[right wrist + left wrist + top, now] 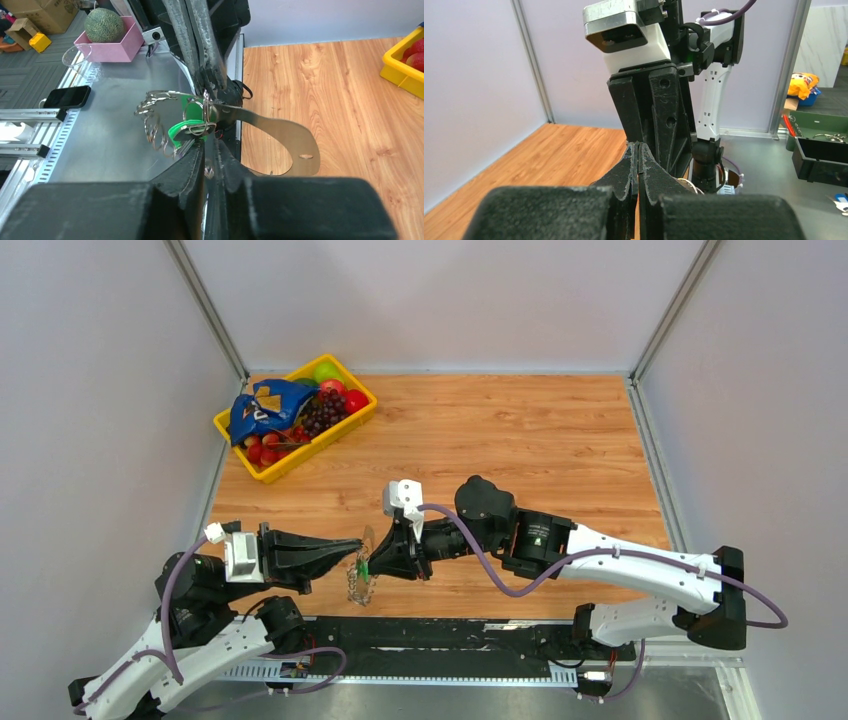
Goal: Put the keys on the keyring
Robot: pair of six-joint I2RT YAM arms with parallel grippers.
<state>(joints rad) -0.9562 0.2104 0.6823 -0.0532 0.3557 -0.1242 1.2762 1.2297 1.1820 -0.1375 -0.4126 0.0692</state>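
The keyring (pixel 280 131) is a flat grey band loop with a silvery chain of rings (pixel 152 131) hanging from it. It is held in the air between my two grippers, near the table's front edge (pixel 365 540). A small bright green key (pixel 181 131) sits at the ring cluster and also shows in the top view (pixel 363 568). My left gripper (pixel 352 546) is shut on the band's end and enters the right wrist view from above (pixel 210 85). My right gripper (pixel 207 144) is slightly open at the green key, tip to tip with the left (pixel 378 562).
A yellow basket (pixel 300 462) of fruit with a blue bag stands at the back left, and its corner shows in the right wrist view (pixel 400 75). A black rail (pixel 430 635) runs along the near edge. A phone (pixel 67 96) and a pink box (pixel 107 47) lie off the table.
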